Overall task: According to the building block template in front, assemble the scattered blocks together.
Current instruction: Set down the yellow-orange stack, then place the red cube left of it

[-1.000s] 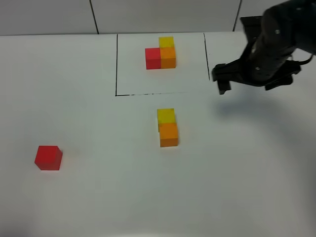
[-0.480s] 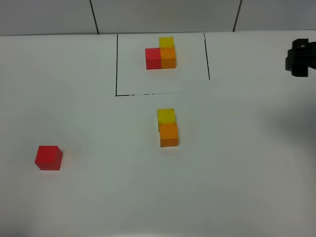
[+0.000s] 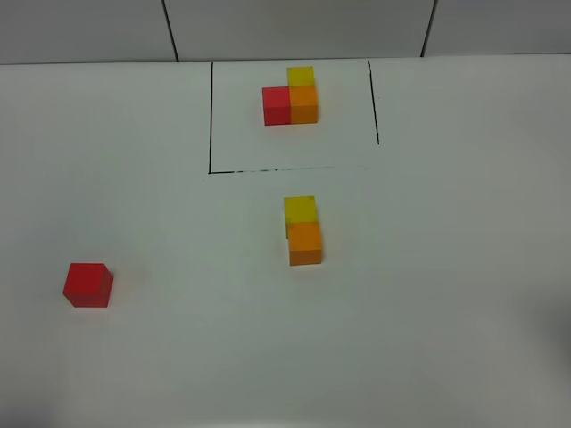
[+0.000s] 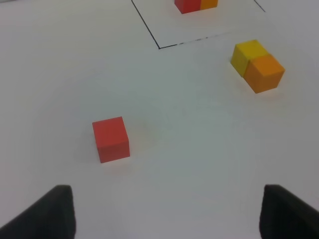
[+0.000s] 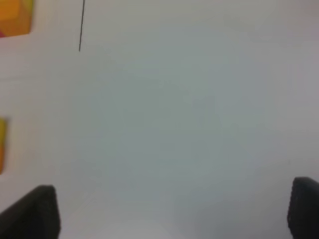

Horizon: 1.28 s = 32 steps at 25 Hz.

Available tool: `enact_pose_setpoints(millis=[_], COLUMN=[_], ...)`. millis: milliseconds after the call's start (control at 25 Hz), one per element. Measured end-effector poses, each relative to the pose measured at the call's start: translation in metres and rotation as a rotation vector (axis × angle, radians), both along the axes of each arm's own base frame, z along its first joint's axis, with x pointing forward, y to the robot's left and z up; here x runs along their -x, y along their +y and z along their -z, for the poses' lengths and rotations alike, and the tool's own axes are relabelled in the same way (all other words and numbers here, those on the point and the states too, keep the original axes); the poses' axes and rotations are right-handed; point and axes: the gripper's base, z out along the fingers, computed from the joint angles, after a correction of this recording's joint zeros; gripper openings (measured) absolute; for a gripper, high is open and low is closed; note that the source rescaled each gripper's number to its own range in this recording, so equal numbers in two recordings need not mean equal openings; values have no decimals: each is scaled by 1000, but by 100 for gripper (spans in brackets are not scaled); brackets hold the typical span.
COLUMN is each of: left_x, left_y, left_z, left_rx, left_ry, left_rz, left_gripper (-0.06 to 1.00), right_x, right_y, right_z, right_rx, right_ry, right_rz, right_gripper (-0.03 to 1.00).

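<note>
On a white worktop (image 3: 446,312), a yellow cube (image 3: 300,209) touches an orange cube (image 3: 305,242) near the framed template (image 3: 290,100). A red cube (image 3: 87,285) lies well apart. The left jaws and right jaws are spread, empty.

no readable text, no labels, no brands, no numbers, no signs

Red cube (image 3: 87,284), yellow cube (image 3: 300,209), orange cube (image 3: 305,242)
</note>
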Motion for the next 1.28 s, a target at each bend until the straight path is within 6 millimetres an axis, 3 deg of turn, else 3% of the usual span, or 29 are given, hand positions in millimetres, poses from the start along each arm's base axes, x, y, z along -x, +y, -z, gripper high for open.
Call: enact_pose_setpoints(millis=[280,480,680,1280], left_x=[0,0,0,0], left_y=[0,0,0,0], left_z=[0,0,0,0], left_rx=[0,0,0,0], left_ry=[0,0,0,0], left_rz=[0,0,0,0], left_gripper=[70,70,70,70], right_x=[59,84,95,116], right_y=[-10,-14,-16,-20], right_z=[9,13,34,41], right_rx=[-22,-33,-30,-2], right_ry=[-48,-93,-76,-140], right_rz=[20,26,29,11], right_gripper=[94,94,93,83])
